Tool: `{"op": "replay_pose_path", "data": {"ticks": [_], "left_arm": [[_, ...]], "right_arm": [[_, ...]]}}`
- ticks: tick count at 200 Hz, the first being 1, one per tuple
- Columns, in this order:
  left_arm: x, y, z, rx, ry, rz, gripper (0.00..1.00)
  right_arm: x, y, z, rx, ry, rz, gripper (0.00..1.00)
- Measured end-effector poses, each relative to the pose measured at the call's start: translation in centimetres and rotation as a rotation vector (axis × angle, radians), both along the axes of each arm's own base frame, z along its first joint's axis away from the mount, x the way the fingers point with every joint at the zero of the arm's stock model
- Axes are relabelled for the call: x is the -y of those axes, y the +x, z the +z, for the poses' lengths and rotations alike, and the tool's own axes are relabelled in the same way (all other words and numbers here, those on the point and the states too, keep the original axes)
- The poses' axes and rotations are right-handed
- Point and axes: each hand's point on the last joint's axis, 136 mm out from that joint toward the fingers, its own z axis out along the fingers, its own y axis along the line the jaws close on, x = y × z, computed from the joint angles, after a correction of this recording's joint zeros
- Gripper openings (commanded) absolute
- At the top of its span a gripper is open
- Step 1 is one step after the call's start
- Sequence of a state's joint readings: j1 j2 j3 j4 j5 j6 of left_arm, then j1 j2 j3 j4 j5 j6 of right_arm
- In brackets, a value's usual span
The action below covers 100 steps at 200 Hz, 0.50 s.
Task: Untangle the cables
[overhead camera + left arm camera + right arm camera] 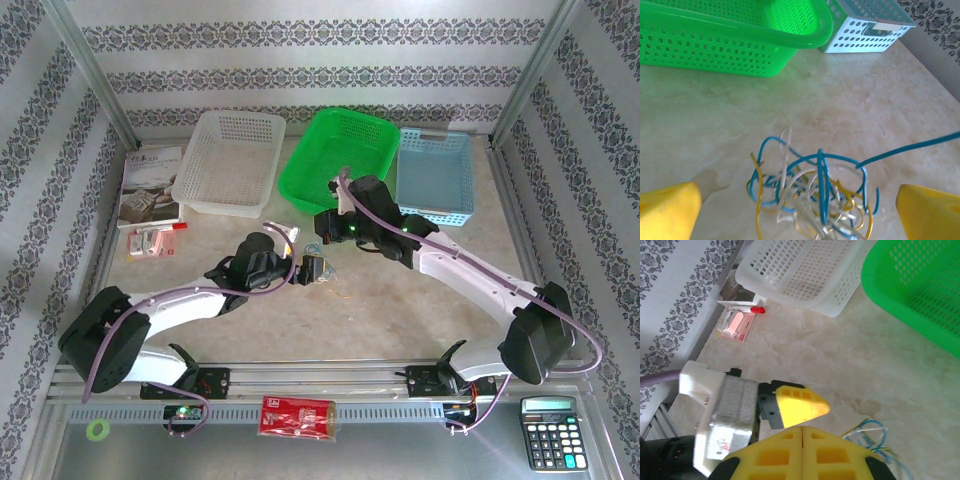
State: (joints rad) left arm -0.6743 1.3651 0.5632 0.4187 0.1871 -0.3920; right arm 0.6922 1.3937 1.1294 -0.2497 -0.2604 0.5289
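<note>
The left gripper stands wide open and holds nothing, its yellow fingers on either side of the cables, which lie in a knot near the middle of the table. The right gripper is pressed fully together just beside the knot; I cannot tell whether a strand is pinched there. One blue strand runs off toward 3 o'clock in the left wrist view, raised and fairly straight. I judge the danger is that a pull on it drags the whole light bundle along or cinches the loops tighter. Closing the left gripper on several strands at once could also trap them together. The strands are thin, springy and glossy, in blue, yellow and whitish loops. The table is smooth, pale and marbled. Farther off in the top view, a green basket of perforated plastic sits at 12 o'clock, a white basket at 11 and a pale blue basket at 1, all rigid lattice.
</note>
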Motion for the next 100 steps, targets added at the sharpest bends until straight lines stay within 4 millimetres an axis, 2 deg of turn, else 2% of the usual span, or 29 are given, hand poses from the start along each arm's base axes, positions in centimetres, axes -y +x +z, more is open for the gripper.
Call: {"op": "replay_pose_path", "data": {"ticks": [28, 82, 100], "left_arm": [[0.1, 0.7, -0.9, 0.002, 0.010, 0.018, 1.00], [0.4, 1.5, -1.2, 0.025, 0.001, 0.035, 1.00], [0.5, 1.7, -1.6, 0.022, 0.000, 0.037, 0.92]], "right_arm": [[-0.4, -0.1, -0.3, -0.007, -0.001, 0.012, 0.00], [-0.6, -0.1, 0.0, -0.010, 0.011, 0.013, 0.00], [-0.7, -0.1, 0.2, -0.015, 0.020, 0.013, 0.00]]}}
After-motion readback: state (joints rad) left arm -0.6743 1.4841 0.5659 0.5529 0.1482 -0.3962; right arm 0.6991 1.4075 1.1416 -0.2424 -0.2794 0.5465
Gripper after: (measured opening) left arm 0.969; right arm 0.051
